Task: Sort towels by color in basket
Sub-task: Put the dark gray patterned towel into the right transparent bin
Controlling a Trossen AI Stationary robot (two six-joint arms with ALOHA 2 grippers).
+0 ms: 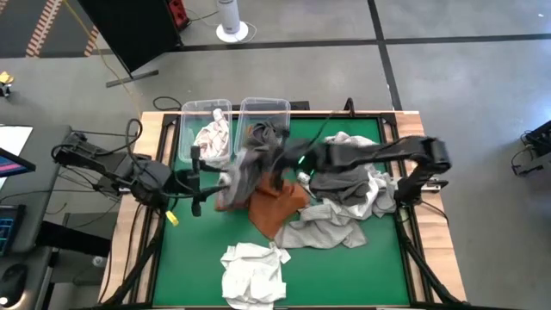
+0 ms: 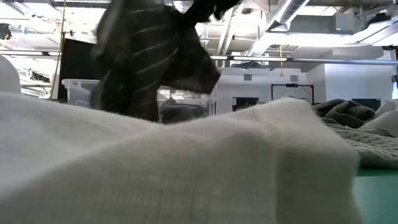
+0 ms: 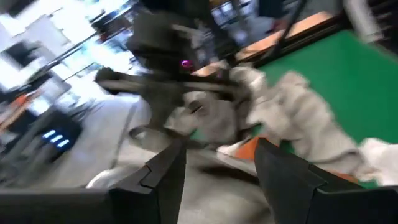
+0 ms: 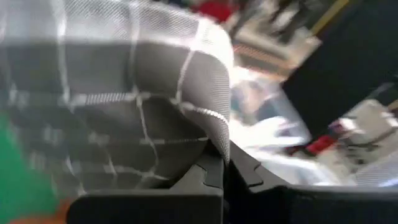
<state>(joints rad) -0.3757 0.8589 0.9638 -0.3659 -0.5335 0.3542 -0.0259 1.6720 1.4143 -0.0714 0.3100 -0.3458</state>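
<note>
Right gripper (image 4: 217, 171) pinched the grid towel (image 4: 124, 93).
Towel hung lengthwise downward near the right bin; left gripper (image 3: 214, 165) fingers spread.

the table (image 1: 362, 267) has a green top framed in pale wood. at its far edge stand two clear bins, the left bin (image 1: 207, 129) and the right bin (image 1: 263, 116), side by side. on the green lie a rust-orange towel (image 1: 274, 208) near the middle, a heap of grey towels (image 1: 349, 202) touching it toward the right, and a white towel (image 1: 253, 273) apart at the near edge.
</note>
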